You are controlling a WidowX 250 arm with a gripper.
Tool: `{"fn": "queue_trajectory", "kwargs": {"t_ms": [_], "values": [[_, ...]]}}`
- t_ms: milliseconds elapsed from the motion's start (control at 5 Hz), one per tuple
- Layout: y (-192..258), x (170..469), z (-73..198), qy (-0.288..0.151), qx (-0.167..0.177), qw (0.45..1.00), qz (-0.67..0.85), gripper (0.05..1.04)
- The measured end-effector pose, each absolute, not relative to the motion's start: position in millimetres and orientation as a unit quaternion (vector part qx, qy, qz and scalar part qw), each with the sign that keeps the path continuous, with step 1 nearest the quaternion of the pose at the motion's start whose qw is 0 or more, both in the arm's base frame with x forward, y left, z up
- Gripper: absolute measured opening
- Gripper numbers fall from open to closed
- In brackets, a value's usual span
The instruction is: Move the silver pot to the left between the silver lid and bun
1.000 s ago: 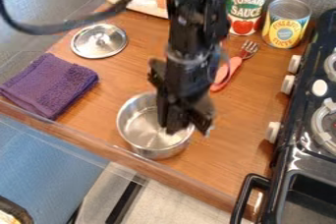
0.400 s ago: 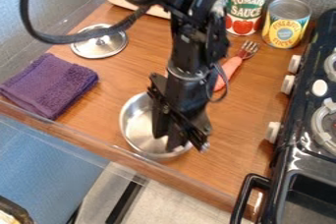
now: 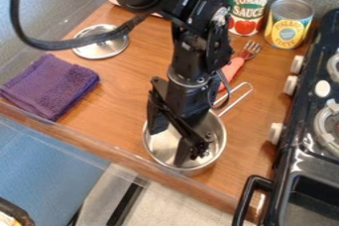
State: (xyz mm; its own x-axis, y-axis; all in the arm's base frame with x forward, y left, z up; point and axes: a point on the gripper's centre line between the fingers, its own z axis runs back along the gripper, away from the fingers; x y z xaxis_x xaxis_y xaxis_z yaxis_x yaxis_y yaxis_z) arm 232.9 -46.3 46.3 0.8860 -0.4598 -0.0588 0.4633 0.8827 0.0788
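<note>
Here we are, over the wooden counter (image 3: 122, 84), and your black arm (image 3: 191, 56) comes down from the far side, with its pincer (image 3: 168, 147) low over the near middle; the silver pot (image 3: 217, 141) is right there beneath you, near the counter's front edge, its bowl spreading below and around the fingers; so the reach is all but made, and the question is which way the pot has to go; the purple cloth (image 3: 49, 86) lies well out to the left, and the silver lid (image 3: 106, 50) sits far-left, apart from the pot, so your line looks to run left and somewhat away from the near edge; now watch that long axis, because the handle (image 3: 237, 102) leaves the bowl on its far-right side, slanting up towards the fork (image 3: 230, 70), which means the pot's bulk leads and the handle trails if you carry it left without a turn; down to the fingers themselves, they're open, spread apart with nothing pinched between them, one over the left of the bowl, the other dipping towards its near middle; whether either touches metal, you can't tell from here; the left wall looks your likeliest bite, though a one-sided grip could tip the bowl!
</note>
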Motion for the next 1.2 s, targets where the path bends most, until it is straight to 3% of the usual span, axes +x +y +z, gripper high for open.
{"fn": "queue_trajectory", "kwargs": {"t_ms": [200,600,800,1200], "values": [[-47,232,52,0.017,0.043,0.971,-0.236,1.008],[-58,233,76,-0.004,0.007,0.973,-0.231,1.001],[-65,233,72,-0.008,0.018,0.969,-0.245,1.001],[-71,223,37,0.027,0.046,0.965,-0.258,0.969]]}}
